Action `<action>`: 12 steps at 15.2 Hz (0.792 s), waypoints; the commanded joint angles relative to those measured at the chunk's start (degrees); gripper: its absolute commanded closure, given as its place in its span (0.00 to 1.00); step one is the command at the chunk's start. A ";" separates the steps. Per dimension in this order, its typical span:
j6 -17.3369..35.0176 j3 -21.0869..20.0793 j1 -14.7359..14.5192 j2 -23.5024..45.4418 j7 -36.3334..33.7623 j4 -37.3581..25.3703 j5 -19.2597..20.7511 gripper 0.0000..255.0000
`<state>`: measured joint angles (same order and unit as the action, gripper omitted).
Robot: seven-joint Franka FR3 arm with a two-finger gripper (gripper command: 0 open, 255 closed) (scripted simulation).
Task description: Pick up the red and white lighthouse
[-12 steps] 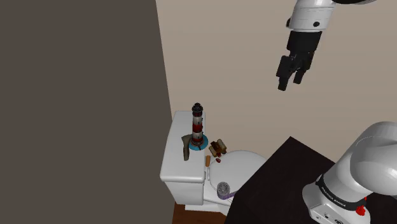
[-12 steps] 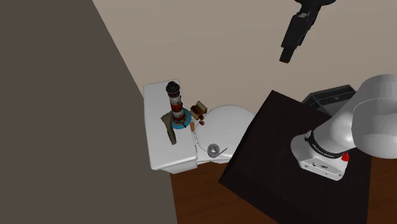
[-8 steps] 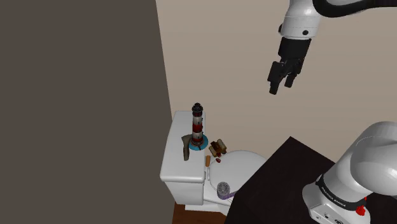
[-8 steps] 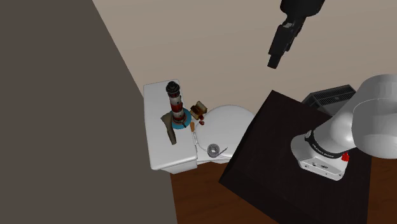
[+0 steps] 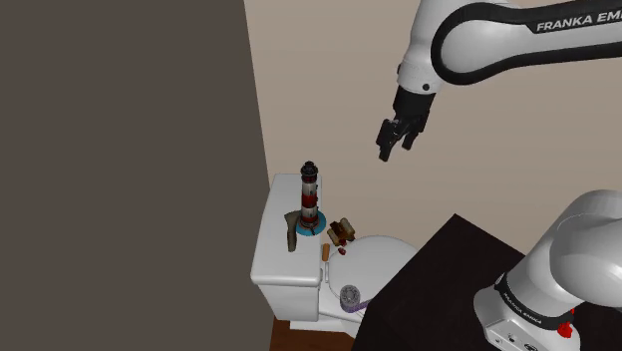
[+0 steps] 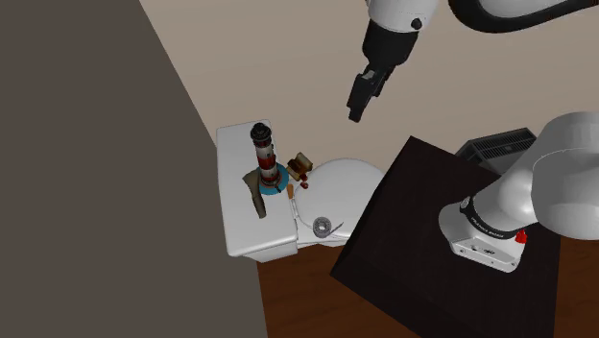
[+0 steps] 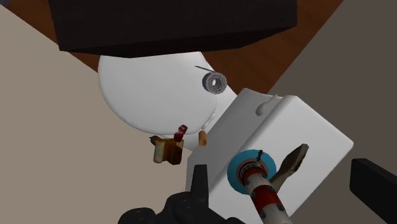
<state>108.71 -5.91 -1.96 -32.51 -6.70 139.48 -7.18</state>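
Gripper (image 5: 388, 148) had swung over twd the lighthouse (image 5: 311, 197), upright on the toilet tank (image 5: 271, 254); fingers (image 7: 201, 181) were spread, empty & well above it, so I judged I'd best centre over its top, then drop straight w/o tipping it.

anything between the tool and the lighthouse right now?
Nothing. In the shoulder view the stretch from the open tool down to the lighthouse on the toilet tank is bare air, with plain wall behind.
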 commanded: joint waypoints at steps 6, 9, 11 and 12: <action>17.95 -2.90 -0.28 10.89 -0.59 -0.01 1.00 0.00; 24.90 -4.22 -0.13 16.52 -1.47 -1.53 2.30 0.00; 29.21 -5.05 0.03 20.44 -2.36 -3.00 3.64 0.00; 31.26 -5.45 0.14 22.43 -2.91 -3.87 4.47 0.00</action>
<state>137.85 -11.07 -2.02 -12.43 -9.29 136.96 -3.54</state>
